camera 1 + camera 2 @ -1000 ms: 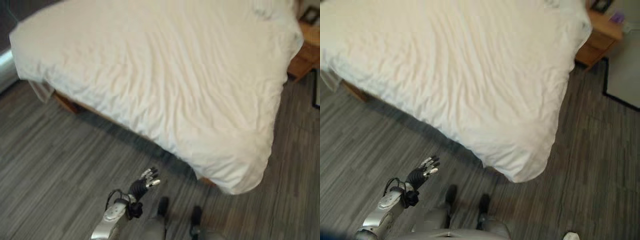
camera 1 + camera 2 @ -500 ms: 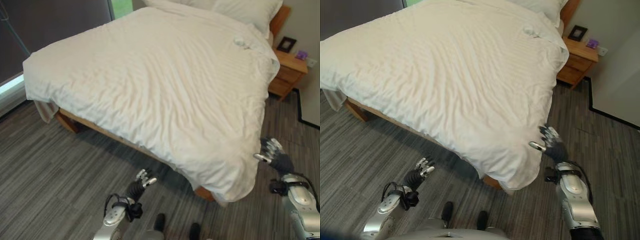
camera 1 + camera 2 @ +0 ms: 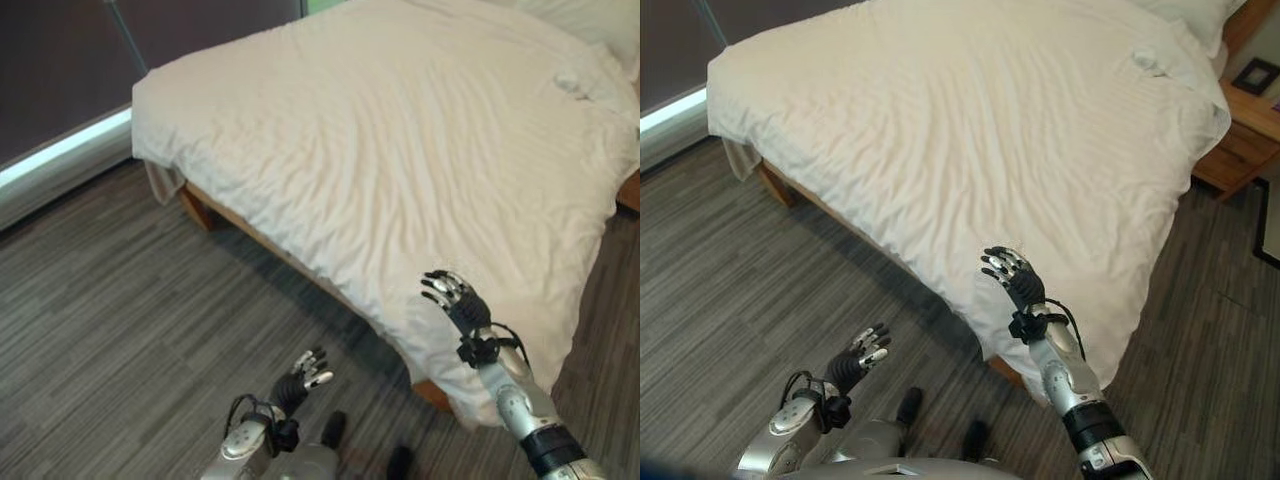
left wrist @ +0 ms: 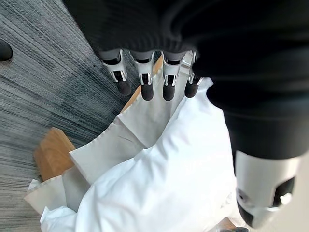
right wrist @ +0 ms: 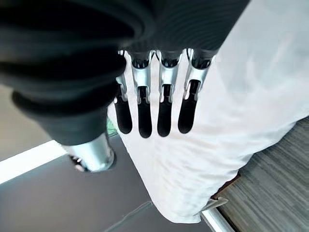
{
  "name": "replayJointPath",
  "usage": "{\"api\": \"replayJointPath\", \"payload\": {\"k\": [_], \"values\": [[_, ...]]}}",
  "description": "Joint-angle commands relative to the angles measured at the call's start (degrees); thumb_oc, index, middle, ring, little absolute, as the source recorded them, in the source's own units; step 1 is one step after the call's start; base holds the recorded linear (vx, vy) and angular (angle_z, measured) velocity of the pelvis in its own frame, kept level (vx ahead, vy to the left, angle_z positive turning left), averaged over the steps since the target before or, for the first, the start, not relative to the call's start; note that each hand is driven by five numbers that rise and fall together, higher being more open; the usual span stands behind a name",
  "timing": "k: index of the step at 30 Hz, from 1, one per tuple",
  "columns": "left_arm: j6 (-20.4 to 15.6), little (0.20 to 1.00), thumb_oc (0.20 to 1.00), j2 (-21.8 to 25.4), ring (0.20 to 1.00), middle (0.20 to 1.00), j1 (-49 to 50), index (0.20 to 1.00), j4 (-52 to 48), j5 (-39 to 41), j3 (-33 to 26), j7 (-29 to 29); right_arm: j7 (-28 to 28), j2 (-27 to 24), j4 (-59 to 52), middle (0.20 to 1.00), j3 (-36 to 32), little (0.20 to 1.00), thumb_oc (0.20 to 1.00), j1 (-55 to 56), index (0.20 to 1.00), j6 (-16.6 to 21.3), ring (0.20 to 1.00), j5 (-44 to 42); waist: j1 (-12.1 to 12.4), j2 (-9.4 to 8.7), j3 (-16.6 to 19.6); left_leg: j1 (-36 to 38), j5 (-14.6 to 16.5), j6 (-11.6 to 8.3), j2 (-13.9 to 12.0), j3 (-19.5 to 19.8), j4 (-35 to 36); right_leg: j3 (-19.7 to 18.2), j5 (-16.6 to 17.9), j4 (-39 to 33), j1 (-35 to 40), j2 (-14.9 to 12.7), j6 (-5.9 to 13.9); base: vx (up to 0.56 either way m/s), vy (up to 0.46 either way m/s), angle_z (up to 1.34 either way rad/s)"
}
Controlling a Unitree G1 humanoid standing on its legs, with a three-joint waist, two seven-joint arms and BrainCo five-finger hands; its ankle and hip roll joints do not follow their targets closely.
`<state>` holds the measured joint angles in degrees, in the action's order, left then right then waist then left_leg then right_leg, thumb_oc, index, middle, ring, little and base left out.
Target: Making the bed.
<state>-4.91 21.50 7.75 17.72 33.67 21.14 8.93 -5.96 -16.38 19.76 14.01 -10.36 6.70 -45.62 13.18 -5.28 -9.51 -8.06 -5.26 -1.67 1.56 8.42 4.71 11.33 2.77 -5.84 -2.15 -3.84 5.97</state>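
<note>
Right hand: the right hand (image 3: 1012,274) is raised over the near corner of the bed, fingers about half open, holding nothing and clear of the cloth.
Left hand: the left hand (image 3: 862,352) hangs low over the grey striped carpet floor (image 3: 110,330), in front of the bed's foot edge, fingers relaxed and apart, empty.
Task's thing: the white, finely striped, rumpled duvet (image 3: 400,150) covers the whole mattress and spills over the near edges; at the near corner it droops to about the wooden bed frame (image 3: 205,212).
Under layer: the left wrist view shows a white sheet corner (image 4: 116,145) hanging loose beneath the duvet beside a wooden bed leg (image 4: 52,152).
How it will handle: likely soft, light and bulky; it should bunch and slide rather than hold a shape, so a pull at one spot may drag creases across the top.
Where to take hold: probably the hanging hem at the near corner, one hand on each side of the corner, pinching the edge rather than the puffy middle.
Count: one duvet, one sheet edge, one white pillow (image 3: 1185,12) at the head, one wooden bedside table (image 3: 1240,140), two hands.
Small item: a small crumpled white piece (image 3: 1148,60) lies on the duvet near the pillow; I cannot tell what it is.
</note>
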Motion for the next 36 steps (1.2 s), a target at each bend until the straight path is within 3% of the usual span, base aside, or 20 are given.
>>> {"api": "replayJointPath", "payload": {"k": [1, 8, 17, 28, 33, 35, 36], "values": [[-2.77, 1.0, 1.0, -0.32, 1.0, 1.0, -3.87, 1.0, 0.61, 2.72, 0.52, -0.38, 0.98, -1.89, -3.49, 0.2, -0.8, 0.2, 0.2, -3.35, 0.2, 3.66, 0.2, -1.19, 1.22, -0.83, -1.16, -2.52, -1.61, 0.71, 2.3, -1.01, 0.29, 0.97, -0.81, 0.84, 4.78, 0.23, -0.26, 0.0, 0.015, 0.03], [-3.23, 1.0, 1.0, -0.51, 1.0, 1.0, -3.76, 1.0, 1.47, 1.77, -0.25, -1.19, 1.49, -2.51, -4.51, 0.2, -1.11, 0.2, 0.2, -3.37, 0.2, 3.88, 0.2, -0.26, 1.54, -1.39, -2.22, -3.42, -1.32, 1.04, 2.53, -1.07, 0.29, 0.64, -0.72, 0.84, 3.89, 0.08, -0.18, 0.0, 0.0, 0.0], [-3.64, 1.0, 1.0, -1.4, 1.0, 1.0, -5.68, 1.0, 2.8, 1.94, -0.54, -2.98, 4.12, 0.23, 4.05, 0.2, -4.19, 0.2, 0.2, -1.68, 0.2, 4.52, 0.2, -0.75, 0.92, -0.94, -4.53, -5.04, -1.52, 1.17, 2.77, -1.44, 0.29, 0.51, -0.37, 0.84, 2.11, -0.02, -0.16, 0.0, 0.004, -0.02], [-4.01, 1.0, 1.0, -2.25, 1.0, 1.0, -4.4, 1.0, 3.51, 2.19, -3.69, -3.3, 3.03, 2.57, 10.62, 0.2, -16.48, 0.2, 0.2, 12.7, 0.2, 6.17, 0.2, -7.68, -3.34, -1.16, -5.52, -5.08, -1.06, 1.49, 2.43, -2.96, 0.29, -1.14, 0.33, 0.84, 1.19, -0.16, 0.03, 0.0, 0.007, -0.06], [-4.0, 1.0, 1.0, -2.05, 1.0, 1.0, -5.39, 1.0, 3.58, 1.9, -2.77, -3.48, 5.45, 0.83, 26.69, 0.2, -20.57, 0.2, 0.2, 11.06, 0.2, 5.77, 0.2, -6.18, -4.31, -0.92, -5.76, -4.96, -0.86, 1.54, 2.46, -3.26, 0.29, -1.43, 0.44, 0.84, 0.99, -0.2, 0.06, 0.0, -0.006, -0.11], [-3.65, 1.0, 1.0, -1.46, 1.0, 1.0, -6.07, 1.0, 3.23, 1.24, -2.16, -3.23, 7.46, -1.48, 42.97, 0.2, -22.23, 0.2, 0.2, 7.78, 0.2, 2.65, 0.2, -2.12, -3.94, -0.21, -5.97, -5.07, -0.85, 1.57, 2.62, -2.94, 0.29, -1.24, 0.45, 0.84, 0.87, -0.25, 0.1, 0.0, 0.0, 0.0], [-3.64, 1.0, 1.0, -1.49, 1.0, 1.0, -6.14, 1.0, 3.21, 1.24, -2.17, -3.24, 7.25, -1.62, 43.34, 0.2, -22.27, 0.2, 0.2, 7.51, 0.2, 2.71, 0.2, -2.15, -3.94, -0.17, -6.05, -5.06, -0.83, 1.57, 2.61, -2.94, 0.29, -1.23, 0.44, 0.84, 0.88, -0.25, 0.1, 0.0, 0.0, 0.0]]}}
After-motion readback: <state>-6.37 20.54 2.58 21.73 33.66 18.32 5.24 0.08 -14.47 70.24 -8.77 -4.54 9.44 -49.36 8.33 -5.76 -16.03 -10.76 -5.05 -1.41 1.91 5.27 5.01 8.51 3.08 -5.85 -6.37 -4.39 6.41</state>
